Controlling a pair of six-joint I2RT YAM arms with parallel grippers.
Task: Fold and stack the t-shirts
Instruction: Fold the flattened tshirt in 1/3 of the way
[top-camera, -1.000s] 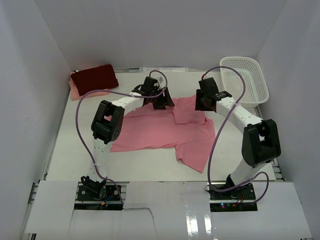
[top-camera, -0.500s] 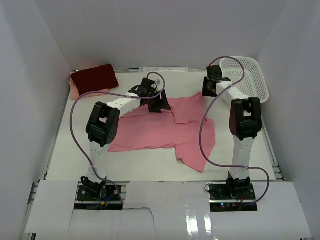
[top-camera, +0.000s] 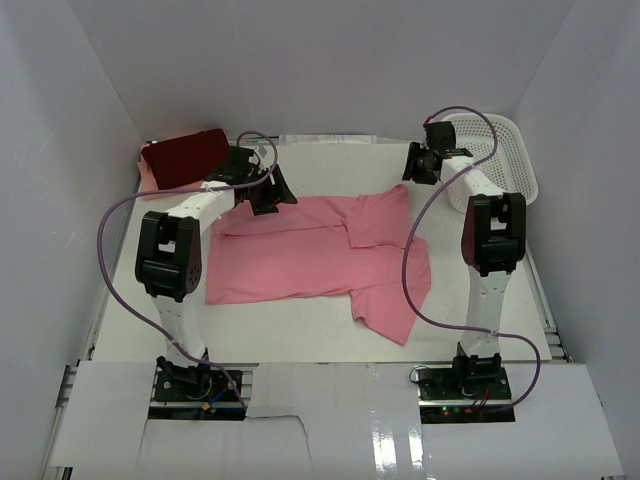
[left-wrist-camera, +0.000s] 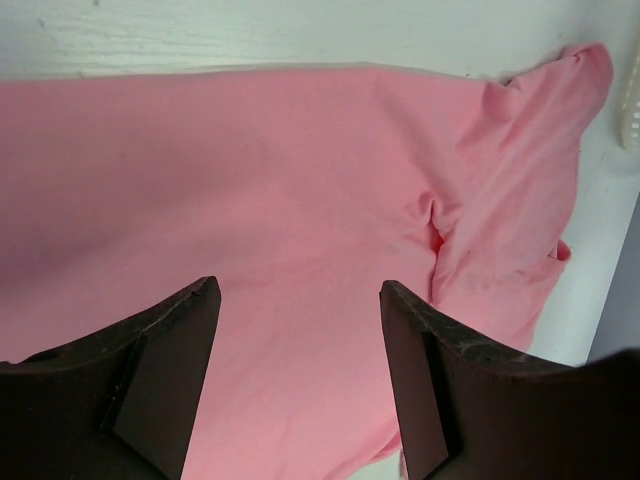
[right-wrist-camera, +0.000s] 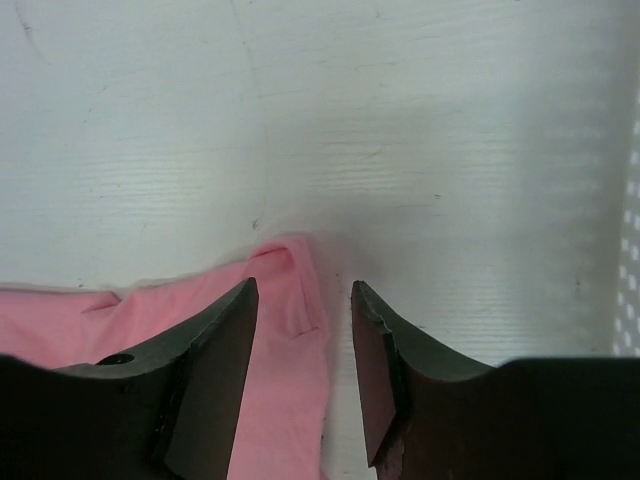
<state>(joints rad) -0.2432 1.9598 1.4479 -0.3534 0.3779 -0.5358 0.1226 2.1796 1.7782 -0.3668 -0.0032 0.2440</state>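
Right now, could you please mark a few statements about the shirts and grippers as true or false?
1. The salmon-pink shirt lies on the table. True.
2. The dark maroon shirt sits in the white basket. False: it lies folded at the far left corner, and the basket stands at the far right.
3. The left gripper is open above the salmon-pink shirt. True.
4. The right gripper is shut on the salmon-pink shirt. False: its jaws stand open over a corner of it.

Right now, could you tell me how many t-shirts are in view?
3. A pink shirt lies spread in the middle. A folded maroon shirt sits at the far left corner on a pale peach shirt, which is mostly hidden. Others may lie underneath.
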